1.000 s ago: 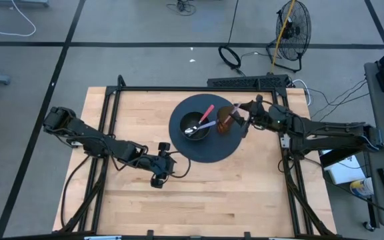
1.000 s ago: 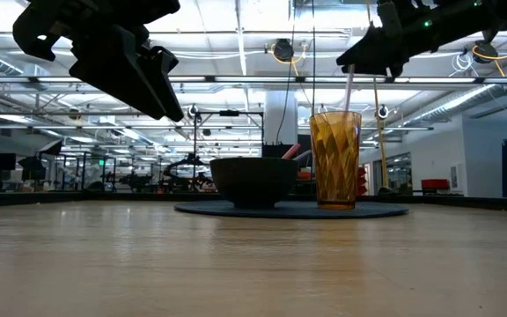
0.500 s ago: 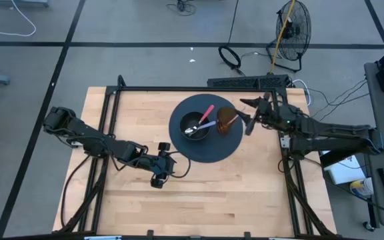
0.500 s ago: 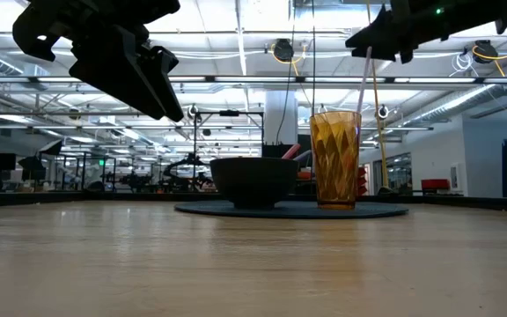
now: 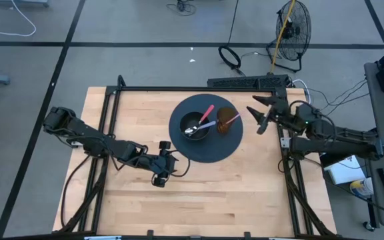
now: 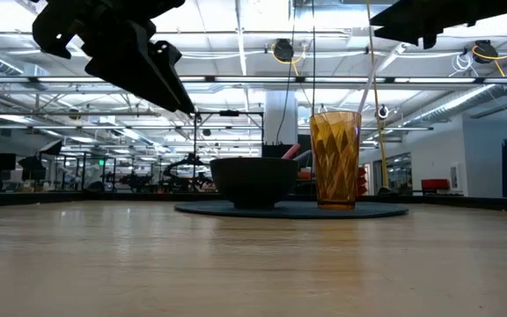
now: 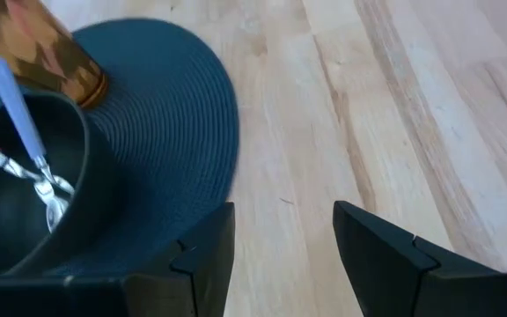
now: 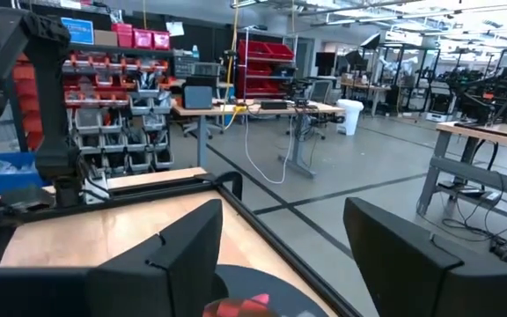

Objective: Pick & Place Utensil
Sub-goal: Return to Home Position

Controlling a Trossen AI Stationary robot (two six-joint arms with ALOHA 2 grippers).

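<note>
The spoon (image 5: 205,124) is leaned in the bowl (image 5: 193,131), its handle propped on the rim beside a pink-handled utensil (image 5: 207,111), so neither is likely to roll. The cup (image 5: 225,124) is stood upright on the mat (image 5: 209,152) just right of the bowl, and the straw (image 5: 235,118) is tilted against its rim toward the right gripper (image 5: 258,113). That gripper is held spread and empty, apart from the cup, near the right edge of the table (image 5: 212,190) and the frame rail (image 5: 287,153). The left gripper (image 5: 166,168) is held spread and empty near the mat's front-left edge. Bare wood is seen on the near side, so a retreat is judged unobstructed.
</note>
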